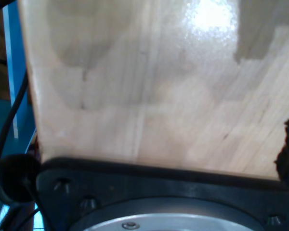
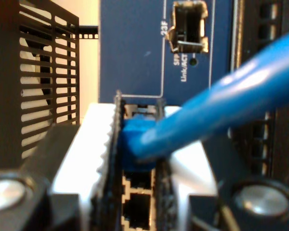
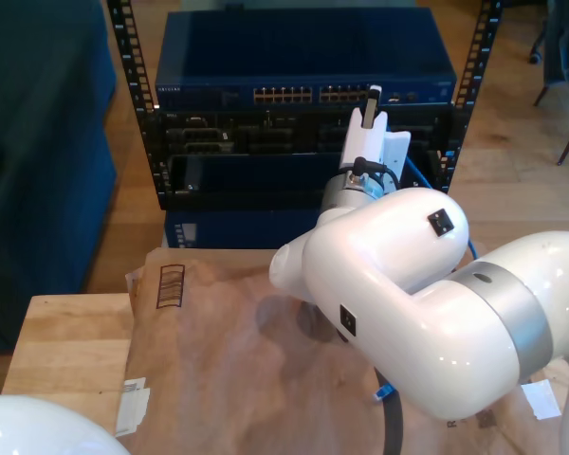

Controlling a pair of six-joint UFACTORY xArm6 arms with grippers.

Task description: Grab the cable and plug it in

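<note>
My second end effector (image 2: 137, 159) pinches the blue plug end of the cable (image 2: 221, 108), its white fingers (image 2: 84, 154) pressed on either side. The plug sits right at the port row of the blue network switch (image 3: 303, 66), at one o'clock in the exterior view, with little room between fingers and faceplate. The cable trails back toward two o'clock of the plug. My first end effector is open; below it lies the bare wooden surface (image 1: 149, 86).

Lab or server-room corner: black equipment rack (image 3: 128, 66) holding blue network switch (image 3: 303, 57) with rows of ports, wooden workbench (image 3: 66, 341) in front, wood floor (image 3: 512, 142), chair legs (image 3: 564, 85) behind.
</note>
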